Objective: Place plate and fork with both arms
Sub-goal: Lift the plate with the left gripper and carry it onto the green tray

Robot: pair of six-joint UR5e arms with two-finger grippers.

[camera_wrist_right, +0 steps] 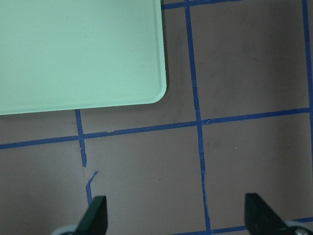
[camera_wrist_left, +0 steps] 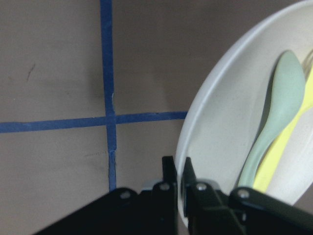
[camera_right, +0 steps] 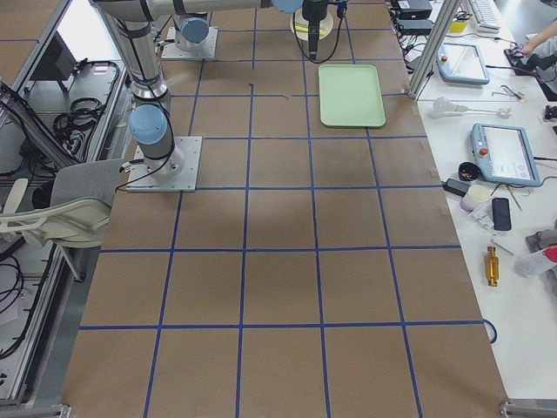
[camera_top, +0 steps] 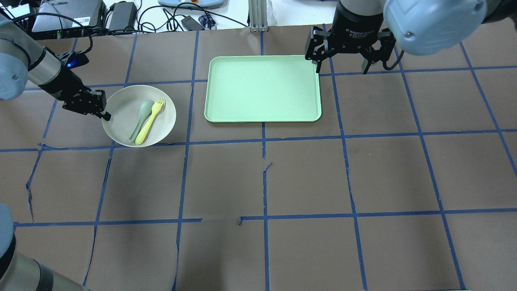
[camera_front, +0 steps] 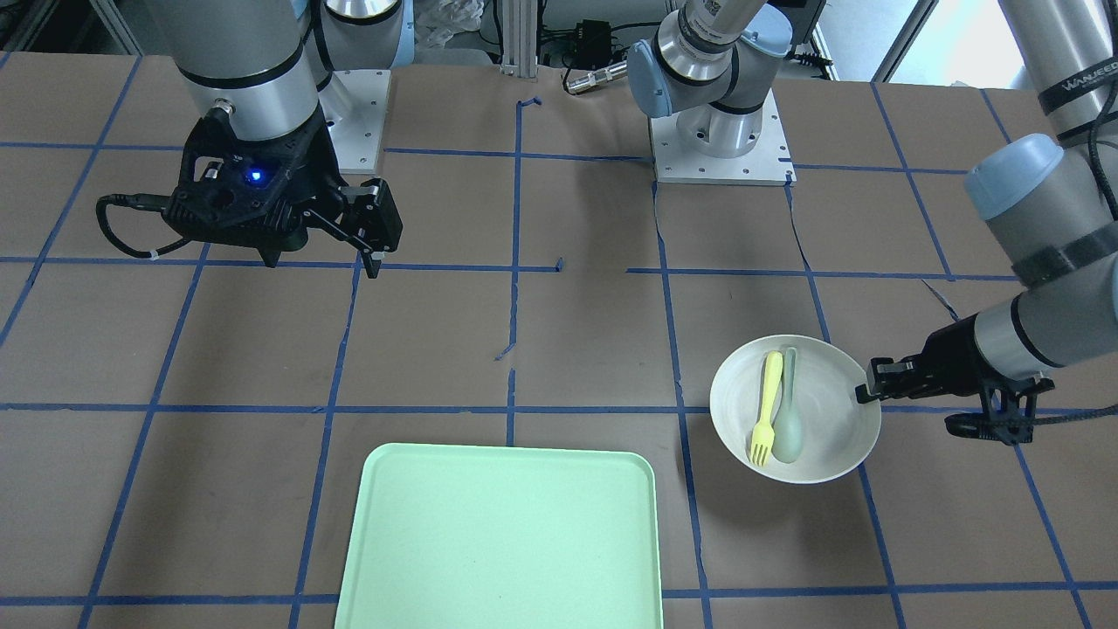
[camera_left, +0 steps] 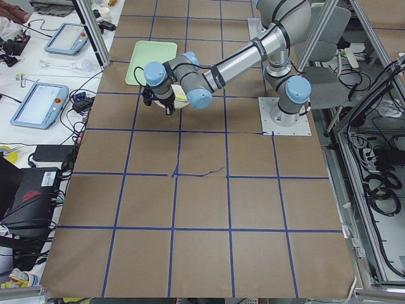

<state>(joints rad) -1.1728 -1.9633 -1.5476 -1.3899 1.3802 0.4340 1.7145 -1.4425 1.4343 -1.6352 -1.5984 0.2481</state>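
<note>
Overhead exterior: plate (camera_top: 121, 105), likely light, stiff and slick, sits at 9 o'clock of tray (camera_top: 262, 89) with fork (camera_top: 150, 121) and spoon (camera_top: 139, 119) loose inside, left gripper (camera_top: 106, 116) pinched on its 9 o'clock rim, a sound hold if kept level, while right gripper (camera_top: 341, 69) hangs jaws wide apart at tray's 2 o'clock.

In the left wrist view we lose part of the plate (camera_wrist_left: 215, 127) past the right edge, and its rim nearest the left claw (camera_wrist_left: 179, 165) is partly hidden by the fingers (camera_wrist_left: 169, 178). The fork (camera_wrist_left: 281, 156), on the far side of the spoon (camera_wrist_left: 288, 88) from that claw, is blurred, its tines cut off. Ahead of the right claw (camera_wrist_right: 178, 215), the tray (camera_wrist_right: 78, 54) runs off top and left.
</note>
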